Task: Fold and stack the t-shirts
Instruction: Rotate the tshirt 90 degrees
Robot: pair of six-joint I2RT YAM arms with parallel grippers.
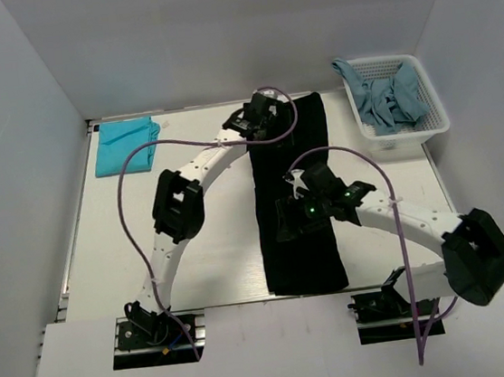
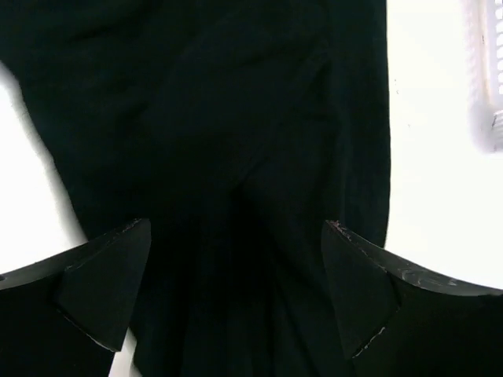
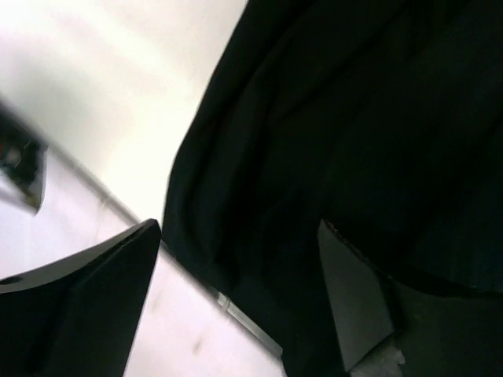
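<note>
Black t-shirt point(image 1: 302, 257) lies lengthwise near-to-far; left gripper point(image 2: 237, 228), right gripper point(image 3: 240, 228) agape, seemingly empty.

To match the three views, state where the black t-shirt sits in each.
Top external: black t-shirt, a long strip down the centre.
Left wrist: black t-shirt fills left and centre.
Right wrist: black t-shirt covers the right and top.
Shared landmark: white table beside the shirt's edge.

White table point(image 1: 219, 256), matte, evenly lit, soft shadows. Back wall point(image 1: 216, 29), left wall point(image 1: 12, 161), right wall point(image 1: 486, 80): plain pale grey-lilac, closing three sides. White mesh basket point(image 1: 406, 142), far right corner.
</note>
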